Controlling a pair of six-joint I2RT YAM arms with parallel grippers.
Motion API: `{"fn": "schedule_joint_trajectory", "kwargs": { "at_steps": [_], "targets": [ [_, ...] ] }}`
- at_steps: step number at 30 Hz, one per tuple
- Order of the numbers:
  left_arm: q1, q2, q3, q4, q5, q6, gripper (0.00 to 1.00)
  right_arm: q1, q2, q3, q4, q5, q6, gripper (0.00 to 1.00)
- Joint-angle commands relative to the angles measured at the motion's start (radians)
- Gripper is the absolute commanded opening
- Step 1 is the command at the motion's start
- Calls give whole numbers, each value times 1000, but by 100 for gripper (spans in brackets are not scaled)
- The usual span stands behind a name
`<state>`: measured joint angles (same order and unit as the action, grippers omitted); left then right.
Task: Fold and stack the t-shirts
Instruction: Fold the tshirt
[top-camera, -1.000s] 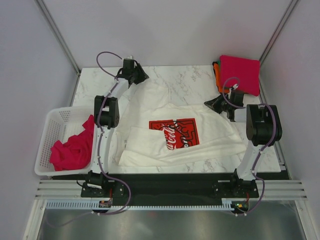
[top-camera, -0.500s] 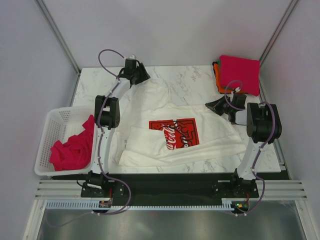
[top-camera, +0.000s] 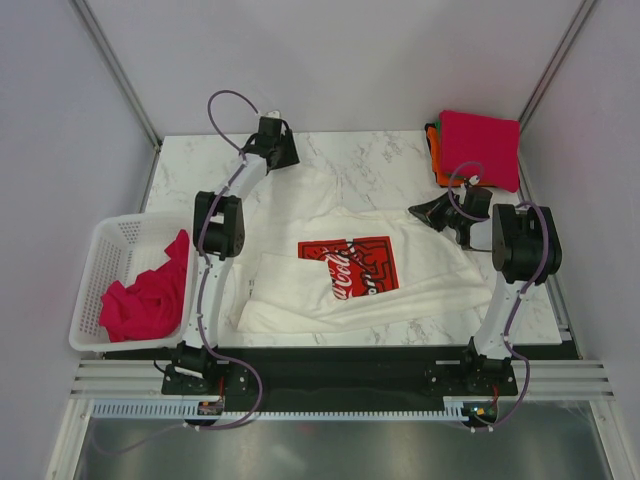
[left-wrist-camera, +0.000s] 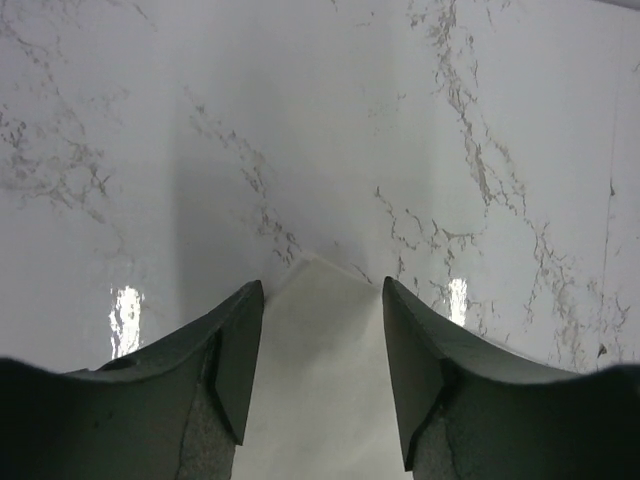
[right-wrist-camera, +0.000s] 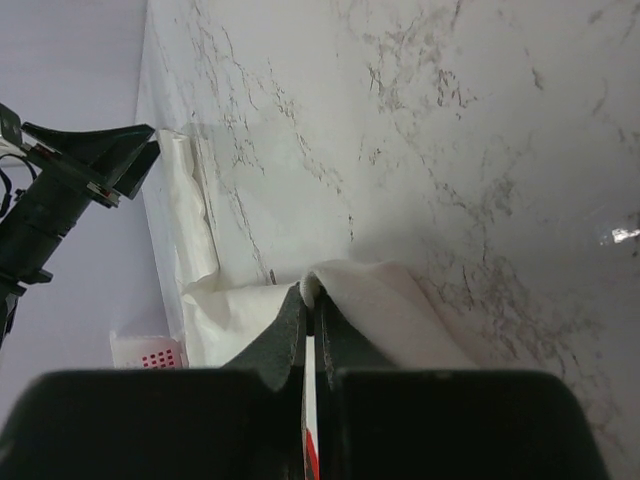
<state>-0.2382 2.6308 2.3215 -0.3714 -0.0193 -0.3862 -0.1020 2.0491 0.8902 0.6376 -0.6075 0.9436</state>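
At the left edge of the top view, a magenta t-shirt (top-camera: 140, 300) lies crumpled in the basket (top-camera: 105, 238). Upper left of centre, the left gripper (top-camera: 279, 153) has shifted slightly right over the last second. Its jaws stand wide, with a corner of the white t-shirt (top-camera: 430, 262) lying flat between them. Right of centre, the right gripper (top-camera: 428, 213) is pinched tight on the shirt's edge. The folded stack (top-camera: 480, 148) sits at upper right. The shirt looks nearly spread, with folding not yet begun.

White marble-veined tabletop (top-camera: 380, 160), pale lilac walls (top-camera: 330, 60), aluminium corner posts (top-camera: 115, 70).
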Motion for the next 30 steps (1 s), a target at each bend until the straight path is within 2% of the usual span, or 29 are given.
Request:
{"fn": "schedule_joint_trajectory", "kwargs": {
  "at_steps": [1, 6, 13, 17, 20, 23, 24, 27, 30],
  "targets": [
    [-15, -12, 48, -116, -30, 50, 56, -1, 20, 0, 59, -31, 1, 0],
    [-19, 9, 87, -139, -14, 55, 43, -1, 36, 1, 73, -40, 12, 0],
    [-19, 18, 110, -153, -30, 49, 2, -2, 62, 3, 128, -61, 47, 0],
    [-20, -9, 98, -144, -22, 55, 2, -2, 53, 9, 123, -72, 52, 0],
    [-19, -107, 26, -141, -27, 35, 2, -2, 4, 30, 51, -84, 29, 0],
    [-19, -222, -71, -141, -33, 35, 2, -1, -79, 70, -129, -66, -59, 0],
    [-19, -257, -100, -139, -37, 36, 2, -1, -117, 104, -254, -58, -96, 0],
    [-19, -368, -212, -136, -53, 33, 2, -1, -187, 169, -468, -22, -210, 0],
    [-19, -475, -324, -133, -64, 14, 2, -1, -245, 203, -594, 14, -258, 0]
  ]
}}
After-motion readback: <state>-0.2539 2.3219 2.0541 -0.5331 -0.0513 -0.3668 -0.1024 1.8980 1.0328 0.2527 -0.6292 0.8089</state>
